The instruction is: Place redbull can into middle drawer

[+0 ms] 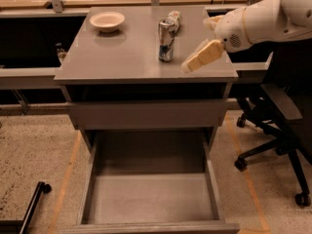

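Tall slim silver-and-blue redbull can (166,40) upright on flat grey counter (122,57), right of counter centre, toward its front. Probably light, thin-walled aluminium: stiff enough for a firm pinch, but dented by a hard squeeze. Smooth, a bit slippery, tippy because tall and narrow. Best taken from the side across the mid-body, below the shiny top, clear of the second silver can (174,19) lying on its side just behind, also on the counter. Wide grey box-shaped middle drawer (151,196) pulled out below counter front. White arm (263,21) in from counter's right side, forearm angled down and left. Beige end effector (202,56) above counter's front-right part, apart from the redbull can, nothing gripped. How far open: fully. Shallow white bowl (107,20) at counter's back-left, out of the way.
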{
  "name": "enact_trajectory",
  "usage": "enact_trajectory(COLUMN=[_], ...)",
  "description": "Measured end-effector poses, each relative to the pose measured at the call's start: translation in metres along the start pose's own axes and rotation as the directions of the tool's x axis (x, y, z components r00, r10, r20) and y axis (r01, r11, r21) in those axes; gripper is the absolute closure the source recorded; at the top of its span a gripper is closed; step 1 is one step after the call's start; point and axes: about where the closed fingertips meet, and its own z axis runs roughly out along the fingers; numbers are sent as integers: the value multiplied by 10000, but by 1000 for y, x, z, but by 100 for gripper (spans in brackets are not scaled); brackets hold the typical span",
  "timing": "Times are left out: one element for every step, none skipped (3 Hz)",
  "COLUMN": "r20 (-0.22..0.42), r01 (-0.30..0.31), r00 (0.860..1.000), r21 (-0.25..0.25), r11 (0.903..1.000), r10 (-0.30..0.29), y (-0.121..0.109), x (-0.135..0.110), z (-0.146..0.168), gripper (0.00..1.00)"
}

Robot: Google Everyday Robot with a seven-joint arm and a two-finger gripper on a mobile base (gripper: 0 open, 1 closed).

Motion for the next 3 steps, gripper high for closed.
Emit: enact_trajectory(r20=[776,1450,1874], r01=[-422,-997,-1410], r00=[9962,9851,9734], r21=[318,449,369], r11=[9986,9940,9893], r10=[396,923,1318], y=[-21,-45,-67], x=[-1,0,0], z=[32,68,105], gripper=[0,0,0])
